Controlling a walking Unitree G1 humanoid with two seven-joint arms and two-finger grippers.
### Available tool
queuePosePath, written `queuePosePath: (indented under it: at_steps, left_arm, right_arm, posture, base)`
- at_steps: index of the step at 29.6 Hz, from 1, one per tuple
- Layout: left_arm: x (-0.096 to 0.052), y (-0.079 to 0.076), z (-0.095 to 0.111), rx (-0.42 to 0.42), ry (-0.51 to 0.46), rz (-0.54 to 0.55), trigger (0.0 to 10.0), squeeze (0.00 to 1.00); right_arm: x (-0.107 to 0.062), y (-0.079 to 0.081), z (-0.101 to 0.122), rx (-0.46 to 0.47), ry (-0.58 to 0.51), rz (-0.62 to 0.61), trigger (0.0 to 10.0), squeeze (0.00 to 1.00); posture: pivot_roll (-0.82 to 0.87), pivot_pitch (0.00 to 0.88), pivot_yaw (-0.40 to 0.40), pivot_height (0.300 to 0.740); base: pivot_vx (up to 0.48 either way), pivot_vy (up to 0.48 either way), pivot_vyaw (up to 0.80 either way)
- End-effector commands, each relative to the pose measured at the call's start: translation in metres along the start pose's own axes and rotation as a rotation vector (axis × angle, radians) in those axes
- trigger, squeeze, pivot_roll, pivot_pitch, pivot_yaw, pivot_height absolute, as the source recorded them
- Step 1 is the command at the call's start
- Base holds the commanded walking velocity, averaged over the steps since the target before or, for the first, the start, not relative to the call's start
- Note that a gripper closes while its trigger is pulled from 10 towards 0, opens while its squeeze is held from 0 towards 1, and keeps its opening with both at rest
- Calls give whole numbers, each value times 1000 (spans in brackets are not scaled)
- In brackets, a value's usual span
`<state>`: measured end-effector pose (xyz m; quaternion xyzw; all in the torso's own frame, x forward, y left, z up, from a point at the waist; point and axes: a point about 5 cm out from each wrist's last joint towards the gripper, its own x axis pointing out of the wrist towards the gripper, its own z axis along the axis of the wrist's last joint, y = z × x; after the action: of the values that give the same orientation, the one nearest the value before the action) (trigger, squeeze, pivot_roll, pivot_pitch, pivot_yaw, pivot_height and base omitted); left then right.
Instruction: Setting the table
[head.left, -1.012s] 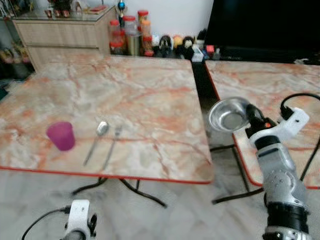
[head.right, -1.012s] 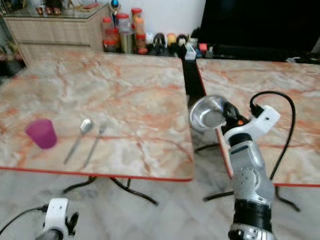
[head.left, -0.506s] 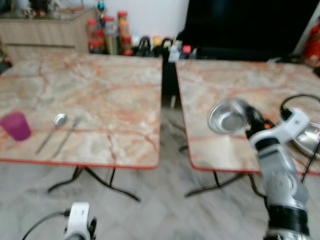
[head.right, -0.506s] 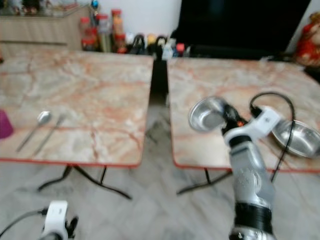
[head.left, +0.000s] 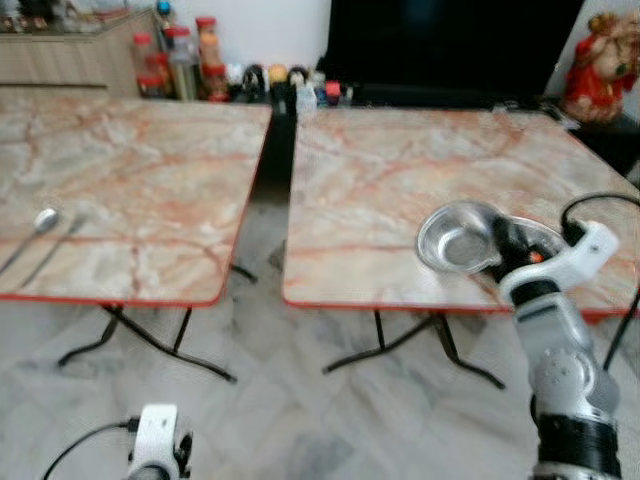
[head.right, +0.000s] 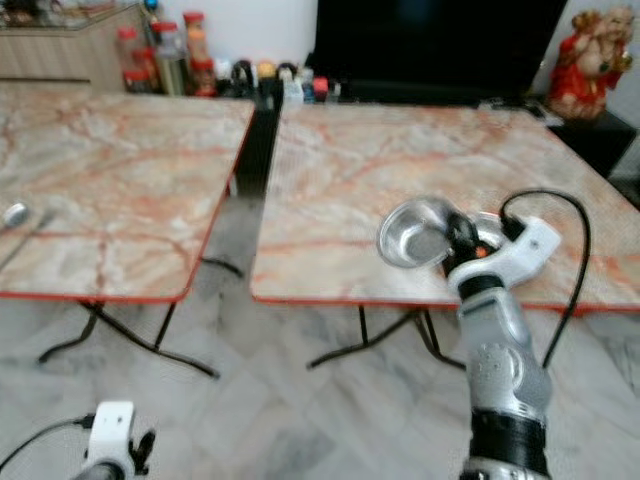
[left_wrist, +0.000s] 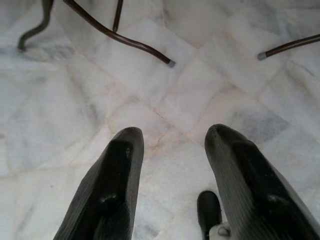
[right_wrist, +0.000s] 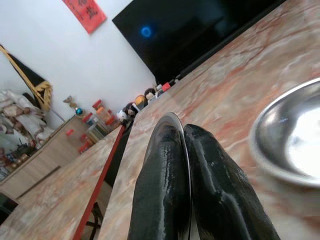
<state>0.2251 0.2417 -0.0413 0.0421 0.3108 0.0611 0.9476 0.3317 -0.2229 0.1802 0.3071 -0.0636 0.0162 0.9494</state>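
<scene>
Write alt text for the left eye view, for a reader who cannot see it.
The robot's right tool grips the rim of a shiny round steel bowl above the near edge of the right-hand marble-patterned, red-edged table. A metal spoon lies on the matching left table.

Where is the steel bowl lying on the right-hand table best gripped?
By its thin rim: the second bowl lies upright and shallow on the right table, so one finger inside and one outside its near edge, as the right gripper holds the steel bowl.
</scene>
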Motion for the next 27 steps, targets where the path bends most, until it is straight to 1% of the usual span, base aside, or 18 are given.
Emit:
queuePosePath:
  at_steps: [1,14,18,21,27]
  left_arm:
    - [1,-4,-1,-3,10,-9,10000,0]
    - [2,-5,1,-17,14,-10,10000,0]
    - [3,-5,5,-41,-9,-5,10000,0]
    - [3,-4,7,-39,-9,0,10000,0]
    - [4,-3,8,-36,-12,3,10000,0]
  right_arm:
    - [-2,-2,6,-6,-19,-8,10000,0]
    - [-6,-5,5,-11,-17,-18,10000,0]
    - [-7,-6,5,-13,-13,-21,10000,0]
    - [-8,-8,4,-16,-7,-29,10000,0]
    - [-6,-7,3,-44,0,-24,10000,0]
  posture:
    - [-34,68,-13,740]
    - [-41,58,-8,740]
    - [-38,53,-10,740]
    - [-38,51,-9,740]
    - [-37,48,-8,740]
  base:
    - [0,-251,0]
    - [0,-19,0]
    - [0,0,0]
    - [0,0,0]
    - [286,0,0]
